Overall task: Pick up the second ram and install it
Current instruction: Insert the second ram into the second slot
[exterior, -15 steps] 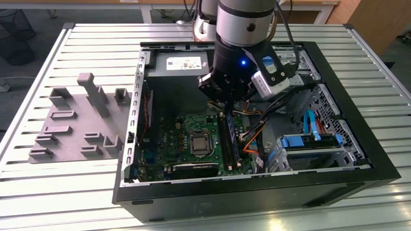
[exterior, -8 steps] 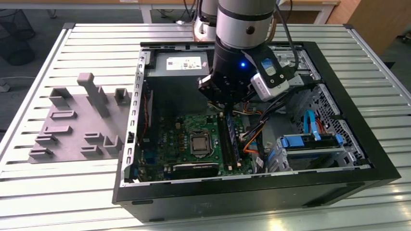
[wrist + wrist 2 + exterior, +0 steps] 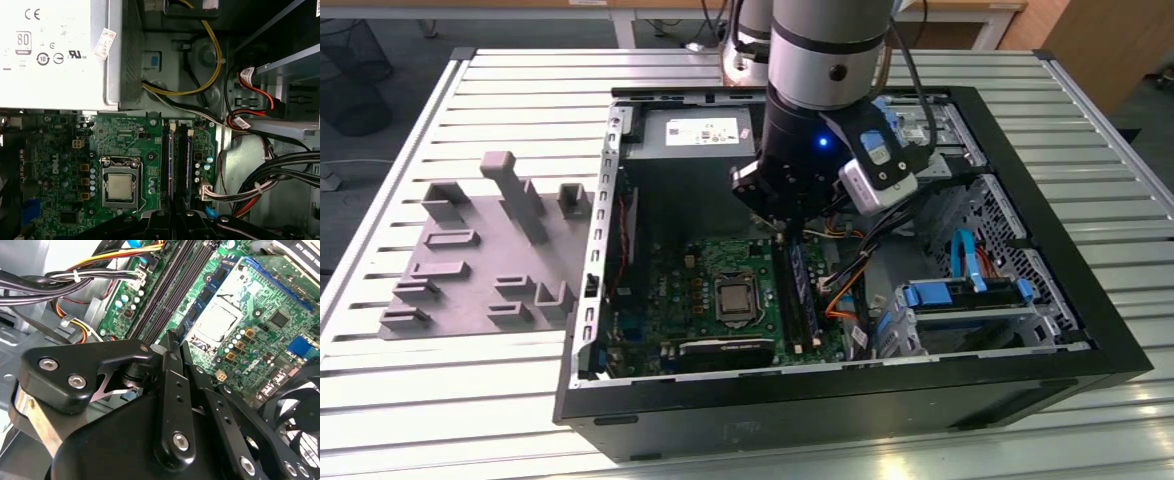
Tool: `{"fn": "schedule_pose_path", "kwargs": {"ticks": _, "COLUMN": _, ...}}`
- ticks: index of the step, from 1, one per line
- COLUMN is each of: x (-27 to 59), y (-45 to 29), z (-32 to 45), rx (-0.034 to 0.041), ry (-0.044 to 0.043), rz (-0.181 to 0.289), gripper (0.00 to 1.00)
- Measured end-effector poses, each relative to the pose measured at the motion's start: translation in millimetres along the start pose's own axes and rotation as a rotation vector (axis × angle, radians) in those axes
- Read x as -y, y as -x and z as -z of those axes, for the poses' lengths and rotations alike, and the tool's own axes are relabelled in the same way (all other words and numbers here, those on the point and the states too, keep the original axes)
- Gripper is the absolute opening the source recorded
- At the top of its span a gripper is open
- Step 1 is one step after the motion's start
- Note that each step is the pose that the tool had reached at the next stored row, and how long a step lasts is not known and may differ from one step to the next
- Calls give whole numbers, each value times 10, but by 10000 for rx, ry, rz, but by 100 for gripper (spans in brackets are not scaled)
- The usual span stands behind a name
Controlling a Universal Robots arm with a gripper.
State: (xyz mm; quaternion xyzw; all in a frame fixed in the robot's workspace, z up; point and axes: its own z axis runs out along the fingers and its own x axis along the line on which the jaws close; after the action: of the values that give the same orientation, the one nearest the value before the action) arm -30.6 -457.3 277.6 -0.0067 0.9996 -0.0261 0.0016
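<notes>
Gripper [image 3: 781, 222] fingers pressed together, holding the second ram, above the motherboard [image 3: 687, 290]; second ram [image 3: 187, 167] is not yet in its slot.

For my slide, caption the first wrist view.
Gripper poised over the motherboard beside the silver processor, memory slots straight ahead.
</notes>
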Motion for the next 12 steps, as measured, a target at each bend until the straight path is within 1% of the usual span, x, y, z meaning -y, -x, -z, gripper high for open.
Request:
{"fn": "schedule_pose_path", "kwargs": {"ticks": 9, "x": -8, "y": -1, "z": -161, "rx": -1, "ry": 0, "rz": -7, "gripper": 14}}
{"fn": "schedule_pose_path", "kwargs": {"ticks": 12, "x": -9, "y": -1, "z": -172, "rx": -2, "ry": -3, "rz": -7, "gripper": 14}}
